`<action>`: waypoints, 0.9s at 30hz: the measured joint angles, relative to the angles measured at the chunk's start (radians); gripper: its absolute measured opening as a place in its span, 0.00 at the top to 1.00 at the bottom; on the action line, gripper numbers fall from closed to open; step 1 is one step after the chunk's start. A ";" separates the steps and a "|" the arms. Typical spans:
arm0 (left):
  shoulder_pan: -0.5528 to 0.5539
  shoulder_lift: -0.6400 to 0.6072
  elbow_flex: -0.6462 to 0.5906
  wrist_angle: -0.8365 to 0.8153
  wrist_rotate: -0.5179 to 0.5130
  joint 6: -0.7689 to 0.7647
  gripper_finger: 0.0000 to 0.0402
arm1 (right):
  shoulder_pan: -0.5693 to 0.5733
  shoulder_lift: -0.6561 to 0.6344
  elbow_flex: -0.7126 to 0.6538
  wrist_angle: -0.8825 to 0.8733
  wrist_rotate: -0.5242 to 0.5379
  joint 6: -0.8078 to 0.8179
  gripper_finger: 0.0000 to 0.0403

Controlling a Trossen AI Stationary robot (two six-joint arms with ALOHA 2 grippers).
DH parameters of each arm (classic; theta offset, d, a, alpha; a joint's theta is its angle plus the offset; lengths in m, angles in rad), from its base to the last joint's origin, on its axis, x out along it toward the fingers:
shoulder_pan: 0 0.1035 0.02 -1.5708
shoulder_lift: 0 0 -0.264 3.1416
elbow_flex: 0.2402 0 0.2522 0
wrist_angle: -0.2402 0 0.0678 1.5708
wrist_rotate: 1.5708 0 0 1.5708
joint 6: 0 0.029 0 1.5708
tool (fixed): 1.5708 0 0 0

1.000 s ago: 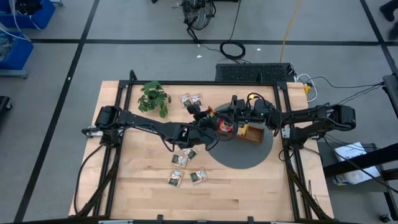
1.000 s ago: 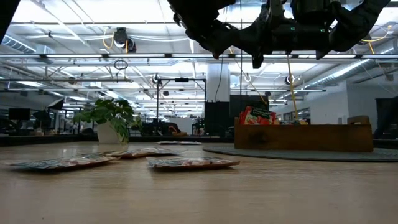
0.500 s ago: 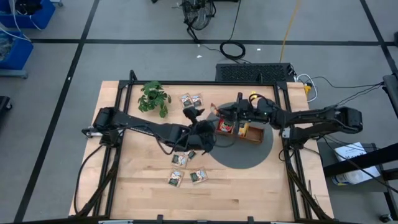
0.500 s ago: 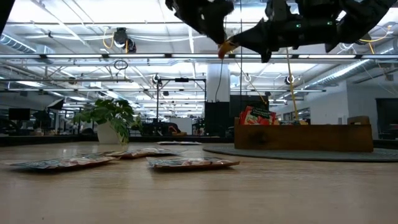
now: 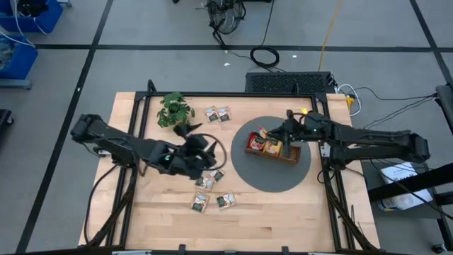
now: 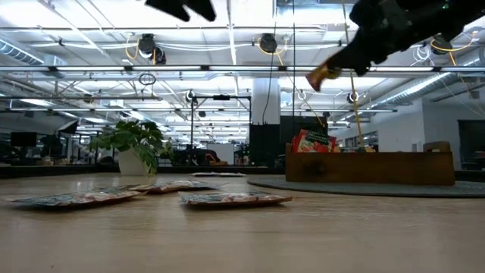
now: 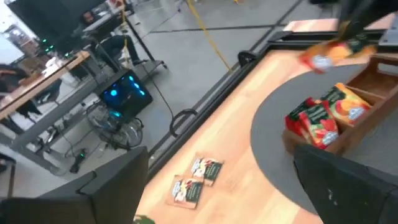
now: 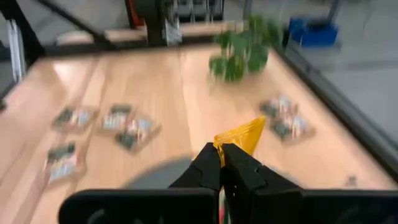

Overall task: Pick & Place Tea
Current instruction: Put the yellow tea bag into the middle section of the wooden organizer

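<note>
Right gripper [image 8: 221, 155] pinches an orange-yellow sachet [image 8: 241, 135] above the tray [image 5: 287, 155], at the table's 2 o'clock. Left gripper [image 5: 185, 132] released, empty. Thin corner grip; sachet may slip and miss its compartment

Light tan wooden table [image 5: 283, 212] with thin plank lines. Dark grey round mat [image 5: 248, 166] on it. Brown wooden tray [image 5: 289, 155] on the mat, with red sachets [image 7: 314, 121] and an orange-yellow sachet [image 7: 346, 106] inside. One more orange-yellow sachet [image 8: 244, 137] above the tray, pinched in the black right gripper [image 8: 222, 155]. White-green sachets [image 5: 211, 191] on the bare wood beside the mat. Green leafy plant [image 5: 174, 110] in the table's corner. Black left gripper [image 5: 190, 130] near the plant.
</note>
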State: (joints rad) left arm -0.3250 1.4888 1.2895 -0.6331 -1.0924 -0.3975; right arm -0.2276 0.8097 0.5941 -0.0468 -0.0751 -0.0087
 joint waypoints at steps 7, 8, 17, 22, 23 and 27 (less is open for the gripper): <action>-0.012 -0.138 -0.222 0.196 -0.007 -0.001 0.02 | 0.000 -0.008 0.119 -0.444 -0.058 0.048 1.00; -0.011 -0.147 -0.241 0.213 -0.007 -0.001 0.02 | 0.000 -0.001 0.124 -0.474 -0.090 0.054 1.00; -0.009 -0.164 -0.300 0.251 -0.007 -0.009 0.02 | 0.000 0.121 0.126 -0.544 -0.229 0.089 1.00; -0.017 -0.164 -0.300 0.250 -0.007 -0.007 0.02 | -0.001 0.232 0.126 -0.544 -0.126 0.047 1.00; -0.018 -0.164 -0.300 0.250 -0.007 -0.007 0.02 | -0.001 0.255 0.126 -0.540 -0.113 0.038 1.00; -0.018 -0.164 -0.300 0.250 -0.005 -0.005 0.02 | -0.001 0.317 0.126 -0.498 -0.102 0.012 1.00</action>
State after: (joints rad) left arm -0.3430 1.3247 0.9894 -0.3830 -1.0977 -0.4029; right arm -0.2285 1.1272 0.7204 -0.5447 -0.1768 0.0036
